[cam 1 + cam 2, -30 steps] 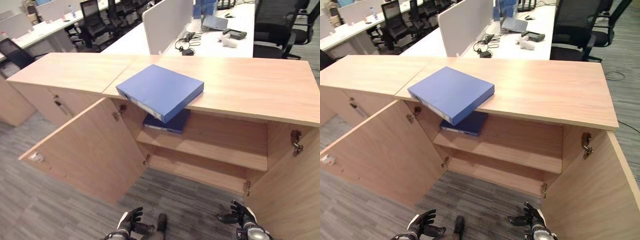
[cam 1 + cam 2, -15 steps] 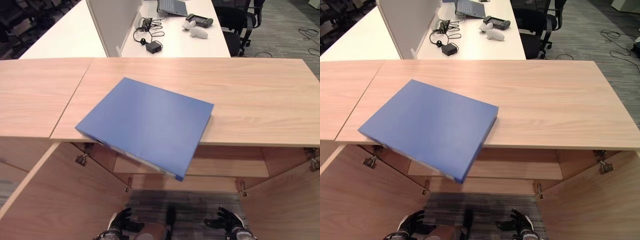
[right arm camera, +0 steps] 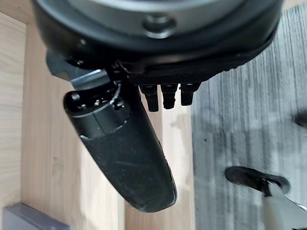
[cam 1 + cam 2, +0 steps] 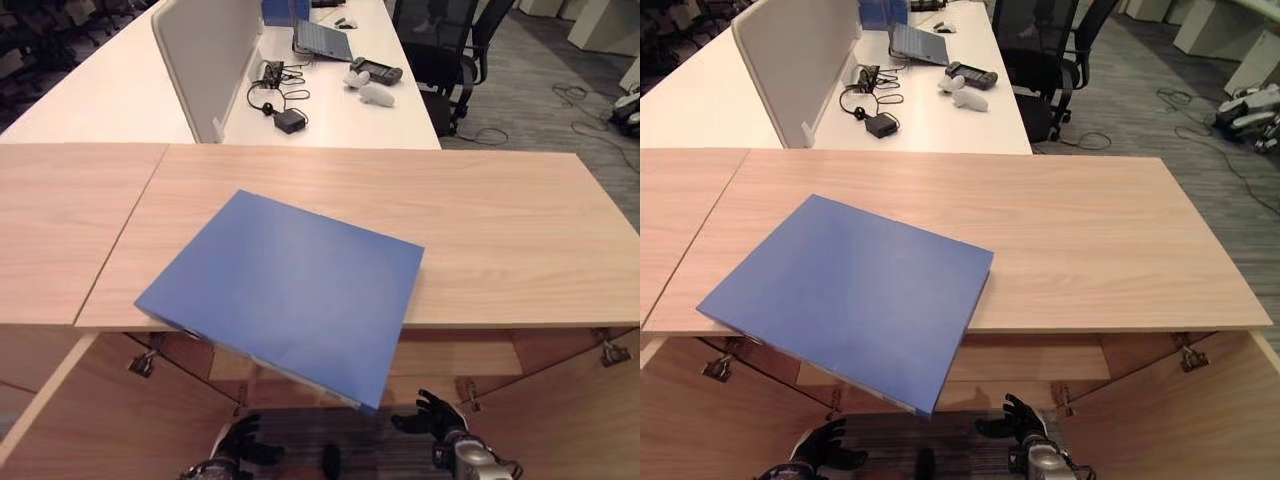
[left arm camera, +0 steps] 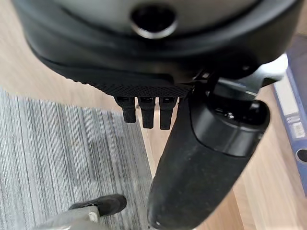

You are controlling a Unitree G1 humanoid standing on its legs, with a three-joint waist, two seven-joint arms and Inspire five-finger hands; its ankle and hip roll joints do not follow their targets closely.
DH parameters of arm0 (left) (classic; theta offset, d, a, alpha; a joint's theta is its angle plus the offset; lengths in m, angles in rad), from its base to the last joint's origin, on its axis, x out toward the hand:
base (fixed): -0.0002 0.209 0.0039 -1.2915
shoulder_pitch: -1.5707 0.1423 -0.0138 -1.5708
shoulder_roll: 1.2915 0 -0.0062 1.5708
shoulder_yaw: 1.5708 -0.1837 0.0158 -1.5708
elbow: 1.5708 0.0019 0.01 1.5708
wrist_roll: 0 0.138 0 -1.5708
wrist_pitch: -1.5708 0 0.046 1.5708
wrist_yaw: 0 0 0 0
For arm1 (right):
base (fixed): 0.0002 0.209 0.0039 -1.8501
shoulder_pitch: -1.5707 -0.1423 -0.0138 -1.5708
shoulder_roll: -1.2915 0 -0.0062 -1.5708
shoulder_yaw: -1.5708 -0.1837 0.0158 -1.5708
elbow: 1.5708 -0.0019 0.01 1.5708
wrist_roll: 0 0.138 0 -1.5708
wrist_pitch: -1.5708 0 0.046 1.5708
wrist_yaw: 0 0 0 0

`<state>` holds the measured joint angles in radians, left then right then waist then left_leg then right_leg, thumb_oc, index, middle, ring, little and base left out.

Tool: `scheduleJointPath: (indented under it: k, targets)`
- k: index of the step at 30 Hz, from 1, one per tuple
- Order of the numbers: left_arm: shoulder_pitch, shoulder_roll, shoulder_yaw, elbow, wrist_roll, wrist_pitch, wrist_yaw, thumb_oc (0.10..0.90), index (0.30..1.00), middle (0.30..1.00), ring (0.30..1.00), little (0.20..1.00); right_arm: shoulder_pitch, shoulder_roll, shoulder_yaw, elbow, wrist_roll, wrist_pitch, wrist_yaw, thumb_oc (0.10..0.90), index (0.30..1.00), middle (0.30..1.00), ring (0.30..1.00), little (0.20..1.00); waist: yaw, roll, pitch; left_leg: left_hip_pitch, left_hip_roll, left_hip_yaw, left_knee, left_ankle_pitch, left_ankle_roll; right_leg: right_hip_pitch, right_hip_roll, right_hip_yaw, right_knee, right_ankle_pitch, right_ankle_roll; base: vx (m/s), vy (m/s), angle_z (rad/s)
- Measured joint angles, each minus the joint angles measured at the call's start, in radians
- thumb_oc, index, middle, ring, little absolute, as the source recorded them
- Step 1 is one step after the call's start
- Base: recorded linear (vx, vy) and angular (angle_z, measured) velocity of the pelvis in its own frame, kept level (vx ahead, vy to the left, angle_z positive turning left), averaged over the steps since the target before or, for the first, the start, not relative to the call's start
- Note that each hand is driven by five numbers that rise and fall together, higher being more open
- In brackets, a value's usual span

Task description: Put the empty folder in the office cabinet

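A blue folder [image 4: 290,280] lies flat on the wooden cabinet top [image 4: 500,240], turned at an angle, its near corner jutting out over the front edge. Both hands hang low in front of the cabinet, under that edge and apart from the folder. My left hand [image 4: 235,445] is open with relaxed fingers and holds nothing. My right hand [image 4: 435,420] is open too, with its fingers spread. In the left wrist view, the labelled spine of a second blue folder [image 5: 295,129] shows on a wooden surface past the thumb.
The cabinet's left door [image 4: 90,420] and right door [image 4: 585,420] both stand open. Behind the cabinet is a white desk [image 4: 330,110] with a grey divider panel [image 4: 200,50], a laptop, cables and a controller. A black office chair [image 4: 440,40] stands at the back right.
The camera has moved closer and looks down more steeply, so the shelves show only as narrow strips. The folder has not moved. My right hand has risen a little.
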<state>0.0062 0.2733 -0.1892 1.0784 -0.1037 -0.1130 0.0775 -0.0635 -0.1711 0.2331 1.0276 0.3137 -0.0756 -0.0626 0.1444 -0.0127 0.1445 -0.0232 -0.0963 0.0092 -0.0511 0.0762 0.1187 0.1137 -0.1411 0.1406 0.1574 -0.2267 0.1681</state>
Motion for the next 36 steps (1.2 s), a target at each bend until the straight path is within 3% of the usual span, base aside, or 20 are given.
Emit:
scheduleJointPath:
  k: [4,6,11,17,19,20,22,25,27,28,29,30,31,34,36]
  targets:
    - [0.035,0.008,0.009,0.002,-0.002,0.001,0.003,0.8,0.9,0.9,0.9,0.9,0.013,0.0,0.007,-0.003,0.0,0.0,0.0,0.8,0.9,0.9,0.9,0.9,0.014,-0.025,-0.008,-0.014,-0.002,0.011,-0.011,0.011,-0.036,0.003,-0.027,0.001,-0.115,0.069,-0.005,-0.1,-0.147,-0.08]
    - [0.063,-0.006,0.007,-0.006,-0.003,0.002,-0.002,0.8,0.9,0.9,0.9,0.9,0.025,-0.015,0.007,-0.004,0.0,0.0,0.0,0.8,0.9,0.9,0.9,0.9,0.022,-0.011,-0.013,-0.034,0.046,0.009,-0.01,0.028,-0.078,0.022,0.017,0.001,-0.209,0.129,-0.051,-0.17,-0.198,-0.13]
    - [0.084,-0.014,0.003,0.001,-0.003,0.002,-0.001,0.8,0.9,0.9,0.9,0.9,0.069,-0.052,0.004,0.0,0.0,0.001,-0.002,0.8,0.9,0.9,0.9,0.9,0.022,0.001,-0.008,-0.044,0.115,-0.021,-0.001,0.052,-0.146,0.041,0.096,-0.015,-0.245,0.168,-0.115,-0.13,-0.164,0.12]
    - [0.081,-0.033,-0.002,0.005,-0.002,0.001,-0.002,0.8,0.9,0.9,0.9,0.9,0.085,-0.108,-0.012,0.002,0.002,-0.002,-0.003,0.8,0.9,0.9,0.9,0.9,0.002,0.071,0.029,-0.031,0.166,-0.068,-0.007,0.101,-0.208,0.069,0.159,-0.056,-0.251,0.186,-0.157,-0.17,-0.132,0.22]
    - [0.06,-0.047,0.002,0.022,-0.006,0.001,-0.001,0.8,0.9,0.9,0.9,0.9,0.08,-0.12,-0.011,0.002,0.002,-0.003,-0.003,0.8,0.9,0.9,0.9,0.9,-0.004,0.09,0.058,-0.04,0.174,-0.062,-0.007,0.146,-0.272,0.067,0.166,-0.072,-0.252,0.199,-0.178,-0.16,-0.055,0.15]
    - [0.049,-0.053,0.012,0.034,-0.009,0.001,-0.001,0.8,0.9,0.9,0.9,0.9,0.078,-0.119,-0.01,0.003,0.002,-0.002,-0.003,0.8,0.9,0.9,0.9,0.9,-0.005,0.077,0.075,-0.046,0.179,-0.021,0.009,0.122,-0.285,0.055,0.151,-0.078,-0.251,0.222,-0.212,-0.28,-0.048,-0.01]
    - [0.046,-0.052,0.034,0.058,-0.009,0.001,0.001,0.8,0.9,0.9,0.9,0.9,0.088,-0.113,-0.01,0.002,0.002,-0.003,-0.003,0.8,0.9,0.9,0.9,0.9,-0.016,0.054,0.079,-0.038,0.18,0.028,0.076,0.06,-0.272,0.048,0.115,-0.092,-0.244,0.241,-0.202,-0.23,-0.013,0.01]
    - [0.046,-0.027,0.034,0.082,-0.007,0.002,0.005,0.8,0.9,0.9,0.9,0.9,0.112,-0.114,-0.013,0.003,0.003,-0.001,-0.002,0.8,0.9,0.9,0.9,0.9,-0.066,0.005,0.08,0.014,0.183,0.031,0.19,-0.024,-0.294,0.052,0.038,-0.126,-0.243,0.25,-0.194,-0.11,0.03,0.29]
    - [0.049,-0.02,0.023,0.09,-0.004,0.005,0.004,0.8,0.9,0.9,0.9,0.9,0.115,-0.13,-0.014,-0.003,0.004,-0.001,-0.002,0.8,0.9,0.9,0.9,0.9,-0.12,0.015,0.074,0.14,0.242,0.014,0.188,-0.075,-0.323,0.052,0.016,-0.149,-0.243,0.255,-0.164,-0.07,0.08,0.37]
    - [0.044,-0.021,0.018,0.091,-0.003,0.005,0.002,0.8,0.9,0.9,0.9,0.9,0.116,-0.134,-0.015,-0.006,0.004,-0.004,-0.002,0.8,0.9,0.9,0.9,0.9,-0.139,0.021,0.072,0.169,0.253,0.018,0.172,-0.073,-0.32,0.052,0.016,-0.156,-0.243,0.252,-0.147,0.01,0.064,0.7]
    - [0.031,-0.03,-0.008,0.069,0.0,0.004,-0.003,0.8,0.9,0.9,0.9,0.9,0.128,-0.143,-0.031,-0.007,0.005,-0.005,0.0,0.8,0.9,0.9,0.9,0.9,-0.152,0.045,0.055,0.206,0.251,0.031,0.052,-0.093,-0.287,0.035,0.013,-0.173,-0.243,0.257,-0.096,0.02,0.083,0.74]
    - [0.022,-0.037,-0.018,0.045,0.003,0.001,-0.006,0.8,0.9,0.9,0.9,0.9,0.129,-0.139,-0.049,-0.004,0.005,-0.003,0.0,0.8,0.9,0.9,0.9,0.9,-0.155,0.053,0.053,0.227,0.249,0.07,-0.007,-0.105,-0.264,0.027,0.015,-0.187,-0.244,0.261,-0.075,0.03,0.067,0.6]
    - [0.017,-0.039,-0.021,0.035,0.004,-0.002,-0.007,0.8,0.9,0.9,0.9,0.9,0.125,-0.127,-0.053,0.002,0.005,0.0,-0.001,0.8,0.9,0.9,0.9,0.9,-0.147,0.044,0.054,0.235,0.246,0.07,-0.031,-0.11,-0.252,0.021,0.008,-0.183,-0.245,0.265,-0.064,0.02,0.06,0.07]
    - [0.024,-0.023,-0.026,0.034,0.011,0.004,-0.011,0.8,0.9,0.9,0.9,0.9,0.123,-0.035,-0.049,0.006,0.005,0.007,0.011,0.8,0.9,0.9,0.9,0.9,-0.111,-0.03,0.02,0.236,0.19,0.092,-0.03,-0.108,-0.224,0.013,-0.043,-0.15,-0.244,0.275,-0.05,0.01,0.1,-0.18]
    - [0.033,-0.014,-0.036,0.027,0.011,0.004,-0.011,0.8,0.9,0.9,0.9,0.9,0.118,-0.011,-0.049,0.004,0.005,0.006,0.012,0.8,0.9,0.9,0.9,0.9,-0.108,-0.037,0.013,0.24,0.177,0.092,-0.031,-0.105,-0.214,0.018,-0.054,-0.15,-0.243,0.278,-0.038,0.01,0.08,0.05]
